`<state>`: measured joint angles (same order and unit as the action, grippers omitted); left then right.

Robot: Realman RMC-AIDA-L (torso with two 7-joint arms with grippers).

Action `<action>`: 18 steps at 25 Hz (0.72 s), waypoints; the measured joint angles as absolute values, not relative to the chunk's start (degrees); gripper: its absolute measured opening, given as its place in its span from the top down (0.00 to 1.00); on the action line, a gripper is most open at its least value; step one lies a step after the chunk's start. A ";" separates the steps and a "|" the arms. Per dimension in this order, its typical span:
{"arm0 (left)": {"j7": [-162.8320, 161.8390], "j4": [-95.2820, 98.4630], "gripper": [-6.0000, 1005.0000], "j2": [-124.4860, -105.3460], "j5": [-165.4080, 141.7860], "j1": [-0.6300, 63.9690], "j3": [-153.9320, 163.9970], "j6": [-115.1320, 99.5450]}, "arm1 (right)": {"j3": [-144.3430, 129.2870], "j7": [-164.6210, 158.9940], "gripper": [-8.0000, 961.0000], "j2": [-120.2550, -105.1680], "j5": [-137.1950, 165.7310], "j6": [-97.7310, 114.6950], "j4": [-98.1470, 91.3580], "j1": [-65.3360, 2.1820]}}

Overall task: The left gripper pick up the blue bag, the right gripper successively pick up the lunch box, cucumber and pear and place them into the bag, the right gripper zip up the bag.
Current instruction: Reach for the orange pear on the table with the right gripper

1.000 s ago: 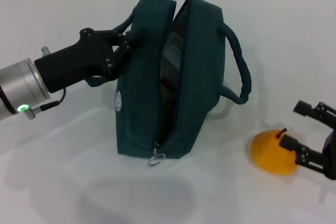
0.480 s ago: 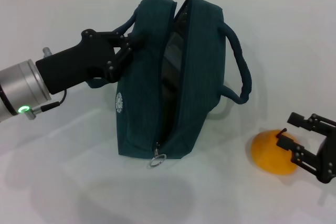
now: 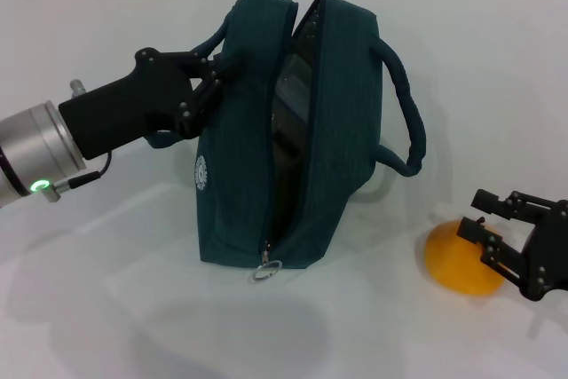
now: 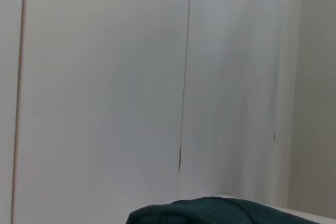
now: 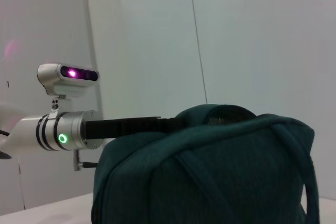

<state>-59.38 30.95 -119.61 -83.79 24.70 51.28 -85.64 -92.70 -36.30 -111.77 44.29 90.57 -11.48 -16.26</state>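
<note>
My left gripper [image 3: 206, 86] is clamped on the left side of the dark teal-blue fabric bag [image 3: 293, 130], holding it upright with its zipper open. Right of the bag, my right gripper [image 3: 486, 224] is closing its fingers at the stem of the squat orange-yellow pear [image 3: 453, 259] on the white table [image 3: 106, 308].

The blue bag [image 3: 311, 130] is matt woven cloth; the pear [image 3: 453, 259] smooth-skinned; the left gripper [image 3: 209, 77] matt black; the table [image 3: 106, 308] glossy white.

Bright, even overhead light; soft shadow beneath the blue bag [image 3: 302, 122]; no glare.
</note>
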 joint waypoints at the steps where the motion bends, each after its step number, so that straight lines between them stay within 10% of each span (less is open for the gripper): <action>1: -59.38 30.94 0.96 -119.61 -83.79 24.70 51.24 -85.64 | -92.77 -36.30 0.63 -111.81 44.30 90.55 -11.42 -16.36; 18: -59.41 30.93 0.96 -119.62 -83.76 24.79 51.37 -85.61 | -92.65 -36.29 0.65 -112.29 44.63 90.12 -11.31 -16.36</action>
<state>-59.41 30.93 -119.62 -83.76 24.79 51.37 -85.61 -92.65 -36.29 -112.29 44.63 90.12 -11.31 -16.36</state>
